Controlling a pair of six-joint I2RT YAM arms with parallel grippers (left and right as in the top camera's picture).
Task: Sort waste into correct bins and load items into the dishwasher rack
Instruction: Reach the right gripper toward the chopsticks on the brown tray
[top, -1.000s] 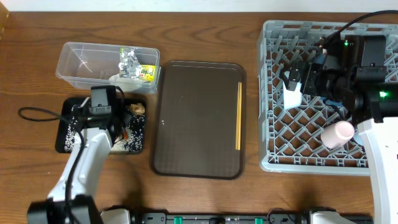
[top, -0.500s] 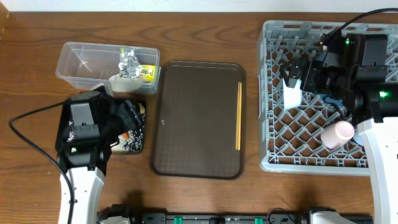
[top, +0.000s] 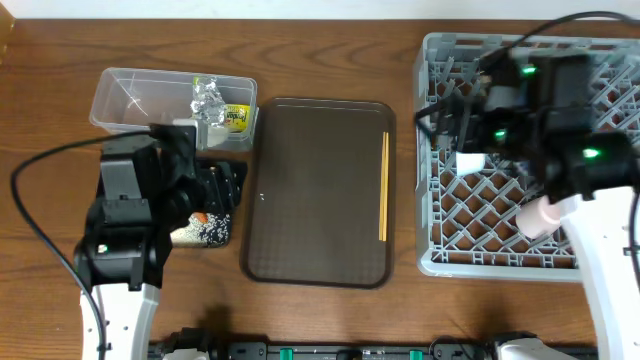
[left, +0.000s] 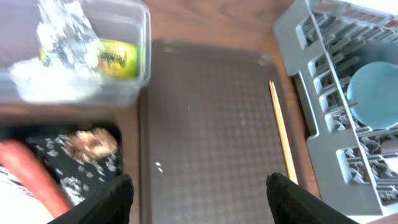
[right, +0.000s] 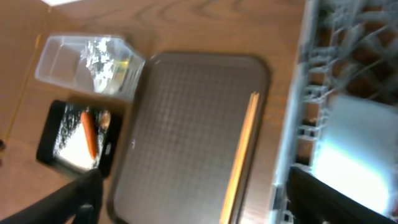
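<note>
The clear tub (top: 125, 100) holds silver foil (top: 208, 95), the yellow-green wrapper (top: 238, 117) and white tissue (left: 50, 78). The black tray (top: 215, 232) lies partly under my left arm, with the carrot (left: 34, 174), the brown lump (left: 90, 143) and rice (right: 74, 146) in it. The chopsticks (top: 384, 187) lie on the brown serving tray (top: 320, 190). The rack (top: 440, 240) holds the white bowl (top: 470, 160), the pink cup (top: 545, 213) and a light-blue round vessel (left: 373, 93). My left gripper (left: 199, 199) is open and empty above the serving tray's left edge. My right gripper (right: 193, 199) is open and empty, high above the rack's left side.
The serving tray fills the table's middle between the bins and the rack. The left arm's cable (top: 40, 190) loops over the table at the left. The rack's left wall (right: 292, 143) stands close to the chopsticks.
My left arm has lifted off the black tray and swung right, toward the serving tray. My right arm has moved left from the white bowl, which stays in the rack.
</note>
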